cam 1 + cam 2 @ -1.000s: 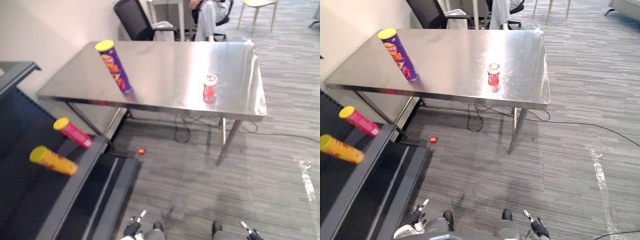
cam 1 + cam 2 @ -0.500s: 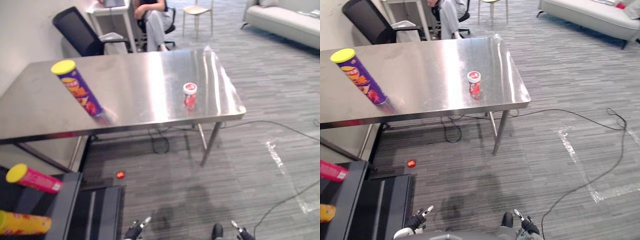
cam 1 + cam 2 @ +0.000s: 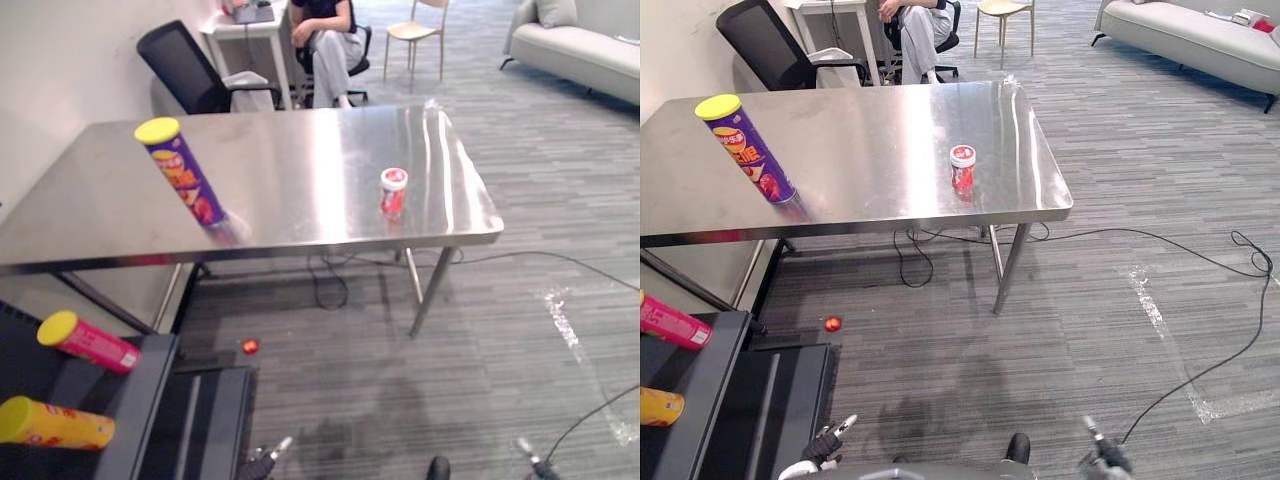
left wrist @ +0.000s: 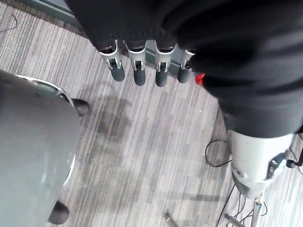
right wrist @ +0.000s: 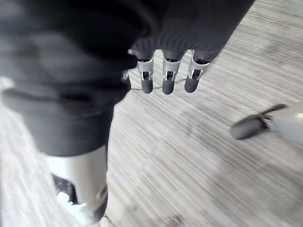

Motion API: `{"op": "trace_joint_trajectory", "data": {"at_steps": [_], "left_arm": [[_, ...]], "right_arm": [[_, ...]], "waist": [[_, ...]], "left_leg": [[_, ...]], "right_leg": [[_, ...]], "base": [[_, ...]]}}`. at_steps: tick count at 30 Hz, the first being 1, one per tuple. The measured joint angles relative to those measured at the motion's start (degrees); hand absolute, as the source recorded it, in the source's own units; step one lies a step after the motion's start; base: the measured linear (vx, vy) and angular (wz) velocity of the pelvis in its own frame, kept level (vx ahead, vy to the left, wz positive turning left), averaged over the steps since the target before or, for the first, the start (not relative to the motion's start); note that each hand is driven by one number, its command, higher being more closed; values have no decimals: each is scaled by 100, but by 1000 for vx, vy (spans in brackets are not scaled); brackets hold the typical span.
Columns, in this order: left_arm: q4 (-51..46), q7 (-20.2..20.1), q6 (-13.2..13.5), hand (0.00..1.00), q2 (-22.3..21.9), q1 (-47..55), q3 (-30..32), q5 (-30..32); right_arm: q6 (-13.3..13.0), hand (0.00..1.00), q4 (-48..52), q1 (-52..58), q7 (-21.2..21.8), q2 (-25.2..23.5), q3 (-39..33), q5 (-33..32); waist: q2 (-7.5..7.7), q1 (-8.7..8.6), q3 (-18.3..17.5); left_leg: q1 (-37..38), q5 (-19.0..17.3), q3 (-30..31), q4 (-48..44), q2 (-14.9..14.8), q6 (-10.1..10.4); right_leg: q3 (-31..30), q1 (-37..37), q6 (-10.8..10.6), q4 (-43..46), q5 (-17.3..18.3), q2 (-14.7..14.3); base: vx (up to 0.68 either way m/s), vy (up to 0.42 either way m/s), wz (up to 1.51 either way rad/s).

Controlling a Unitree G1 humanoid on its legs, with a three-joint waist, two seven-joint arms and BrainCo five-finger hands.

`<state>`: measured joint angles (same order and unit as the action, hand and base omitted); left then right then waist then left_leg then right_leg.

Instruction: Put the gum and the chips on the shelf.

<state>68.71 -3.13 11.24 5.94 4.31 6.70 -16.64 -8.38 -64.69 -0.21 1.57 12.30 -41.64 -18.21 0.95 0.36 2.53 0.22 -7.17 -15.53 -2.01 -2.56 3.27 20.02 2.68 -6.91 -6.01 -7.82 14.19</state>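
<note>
**Gum and chips wait on the table, both hands empty**

The gum jar (image 3: 393,192) stands upright on the steel table (image 3: 300,150), close to its near edge and toward the right corner. The purple chips can (image 3: 187,176) stands well apart from it, toward the left along that same edge. The dark shelf (image 3: 148,395) sits low on the robot's left and already carries a pink can (image 3: 88,342) and a yellow can (image 3: 55,424).

I judge this to be the approach step, with neither of the 2 items gripped. The next move calls for closing on the table's near edge and raising a hand to 1 item.

The wrist views show what the eye views cannot. The left hand (image 4: 139,72) and the right hand (image 5: 166,79) hang over the floor with straight fingers, holding nothing.
</note>
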Motion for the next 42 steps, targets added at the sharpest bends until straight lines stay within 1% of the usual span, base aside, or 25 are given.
{"op": "trace_joint_trajectory", "data": {"at_steps": [1, 3, 4, 5, 6, 8, 9, 10, 13, 15, 18, 21, 23, 25, 27, 29, 32, 34, 35, 37, 38, 39, 41, 42], "left_arm": [[-54, -2, 2, 0, 1, 32, -1, -1], [-102, -6, 29, 0, 1, 69, -5, -14], [-115, -6, 41, 0, 0, 80, -7, -17], [-192, -7, 65, 0, -6, 124, -16, -17], [-294, -7, 73, 0, -13, 186, -20, -32], [-394, -8, 115, 0, -16, 255, -20, -82], [-413, -9, 117, 0, -16, 263, -23, -100], [-467, -8, 116, 0, -18, 303, -33, -116], [-526, -32, 120, 0, -17, 341, -37, -126], [-557, -42, 134, 0, -18, 388, -36, -128], [-557, -48, 136, 0, -17, 397, -32, -127], [-569, -45, 137, 0, -9, 398, -45, -127], [-613, -42, 143, 0, -2, 399, -70, -133], [-650, -42, 142, 0, 6, 399, -81, -137], [-734, -43, 142, 0, 7, 397, -111, -144], [-775, -42, 143, 0, 44, 392, -198, -242], [-795, -13, 147, 0, 72, 329, -245, -268], [-810, 29, 143, 0, 80, 219, -307, -295], [-823, 36, 145, 0, 78, 205, -310, -295], [-839, 57, 158, 0, 89, 154, -307, -321], [-840, 61, 160, 0, 95, 148, -305, -337], [-845, 68, 180, 0, 114, 127, -302, -348], [-849, 90, 196, 0, 133, 60, -298, -352], [-858, 111, 199, 0, 144, 22, -297, -352]], "right_arm": [[-8, 0, 268, -20, -46, 121, -3, 0], [-53, 0, 1533, 51, -262, 312, 288, 25], [-67, 0, 1901, 62, -338, 340, 368, 47], [-134, 0, 2638, 62, -457, 352, 418, 79], [-227, 0, 3137, 65, -525, 353, 433, 108], [-330, 0, 4110, 23, -711, 353, 446, 242], [-363, 0, 4358, 20, -760, 353, 471, 272], [-442, 0, 4884, 19, -874, 351, 578, 460], [-484, 0, 5563, 27, -953, 340, 679, 770], [-486, 0, 5765, 25, -1019, 339, 707, 899], [-493, 0, 6145, 20, -1085, 335, 917, 944], [-502, 0, 6470, -11, -1058, 338, 1158, 948], [-579, 0, 6557, -156, -964, 362, 1393, 946], [-596, 0, 6548, -341, -909, 390, 1577, 941], [-600, 0, 6340, -661, -842, 696, 1964, 937], [-604, 0, 6182, -921, -821, 855, 2170, 932], [-605, 0, 5645, -1455, -811, 1058, 2427, 908], [-597, 0, 5120, -1919, -865, 1185, 2609, 839], [-592, 0, 4988, -2048, -873, 1210, 2672, 807], [-550, 0, 4466, -2624, -885, 1231, 2961, 783], [-532, 0, 4335, -2767, -887, 1240, 3053, 763], [-457, 0, 4093, -3060, -882, 1269, 3214, 699], [-419, 0, 3728, -3457, -886, 1364, 3382, 687], [-396, 0, 3512, -3673, -889, 1427, 3429, 682]], "waist": [[3, -5, -2], [3, -27, -1], [5, -34, -2], [8, -41, -2], [11, -39, -4], [22, -19, -10], [22, -15, -10], [29, -16, -13], [69, -17, -43], [85, -15, -59], [87, -20, -57], [89, -20, -57], [100, -20, -48], [106, -13, -42], [100, 3, 61], [92, 11, 136], [82, 16, 303], [38, 127, 466], [29, 147, 496], [-18, 160, 688], [-19, 166, 717], [-15, 196, 784], [-9, 266, 922], [2, 336, 1007]], "left_leg": [[0, 0, 16, 4, 0, 0], [6, -2, 21, 38, -10, 3], [8, -3, 20, 43, -15, 4], [6, -4, 19, 52, -23, 7], [2, -5, 19, 59, -28, 7], [-11, -6, 30, 68, -36, 9], [-16, -6, 34, 69, -35, 9], [-24, -6, 33, 74, -35, 9], [-106, -5, 54, 58, -34, 7], [-108, -5, 70, 54, -39, 8], [-115, -6, 82, 46, -43, 8], [-205, -20, 122, -22, -53, 10], [-368, -22, 156, -132, -74, 11], [-496, -23, 211, -234, -86, 13], [-527, -28, 238, -325, -105, 17], [-591, -40, 284, -403, -115, 25], [-728, -45, 369, -527, -118, 28], [-874, -42, 393, -636, -131, 23], [-915, -35, 400, -657, -131, 16], [-990, -34, 546, -734, -126, 14], [-1015, -34, 552, -742, -125, 14], [-1073, -34, 560, -778, -127, 13], [-1128, -35, 695, -826, -109, 13], [-1134, -34, 700, -828, -110, 13]], "right_leg": [[-2, 2, 0, 0, 0, -3], [-12, 16, 1, 0, 0, -21], [-14, 17, 2, 1, 1, -27], [-15, 26, 3, 0, 1, -35], [-15, 32, 8, 0, 5, -42], [-14, 44, 8, 0, 5, -49], [-14, 48, 8, 0, 5, -48], [-16, 59, 7, 1, 5, -48], [-11, 122, 6, 1, 4, -47], [-12, 113, 6, 3, 3, -50], [-15, 120, 4, 22, 2, -50], [-16, 165, 1, 31, 0, -49], [-23, 322, 0, 125, -1, -50], [-23, 397, 0, 148, -1, -50], [-27, 406, 1, 203, -2, -50], [-25, 416, 1, 220, -2, -49], [-16, 478, 2, 238, -5, -42], [-20, 584, 11, 280, -14, -41], [-20, 617, 17, 288, -22, -40], [7, 632, 16, 291, -66, -44], [12, 653, 20, 290, -74, -44], [11, 696, 24, 290, -100, -46], [16, 716, 27, 289, -131, -45], [16, 717, 40, 289, -148, -46]], "base": [[45, 0, -1], [42, -5, -1], [0, 0, 0], [0, 0, 0], [0, 0, 0], [2, -6, 2], [0, 0, 0], [0, 0, 0], [2, -9, 3], [4, -7, 3], [0, 0, 0], [-31, -21, 4], [-49, -23, 4], [-63, -31, 6], [-87, -36, 3], [-103, -33, 6], [-113, -32, 8], [-108, -28, 4], [-62, -16, 5], [-35, -13, 7], [-20, -4, 4], [-8, 5, 3], [-2, 9, 4], [-2, 20, 7]]}}
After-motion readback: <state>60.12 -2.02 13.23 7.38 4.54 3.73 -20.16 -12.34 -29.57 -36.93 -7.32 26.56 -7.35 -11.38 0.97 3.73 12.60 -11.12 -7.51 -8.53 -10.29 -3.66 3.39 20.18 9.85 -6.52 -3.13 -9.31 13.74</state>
